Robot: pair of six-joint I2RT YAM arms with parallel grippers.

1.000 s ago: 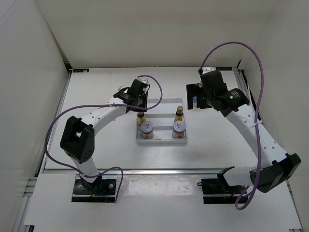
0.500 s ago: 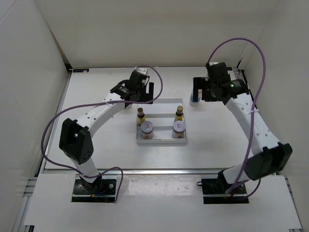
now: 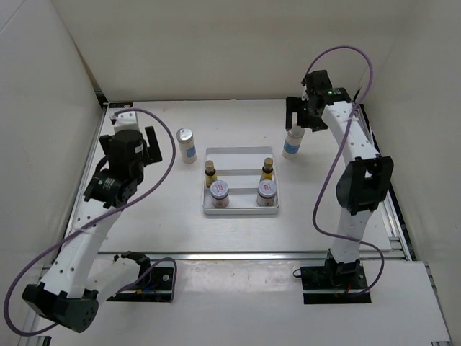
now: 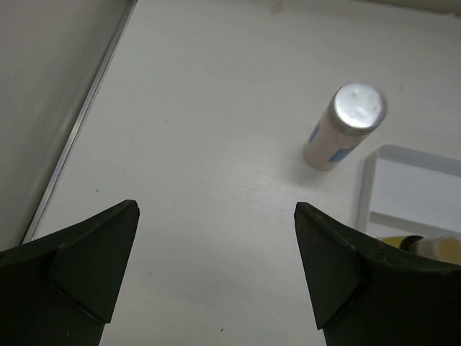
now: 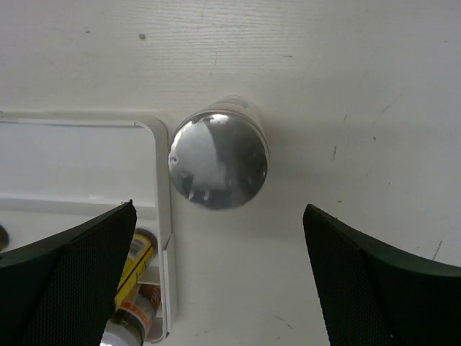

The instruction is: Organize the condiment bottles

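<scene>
Both grippers wide open, empty, left gripper [image 4: 215, 207] near left white bottle [image 4: 343, 127], right gripper [image 5: 219, 207] over right white bottle [image 5: 218, 160], label visible beneath cap.

jars [image 3: 220, 191] before tiny bottles [image 3: 210, 171] in tray [image 3: 241, 157], tall bottles [image 3: 187, 144] flanking it

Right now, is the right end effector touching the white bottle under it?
Apart. The right wrist view shows the right end effector open, with a clear gap between each finger and the white bottle.
</scene>
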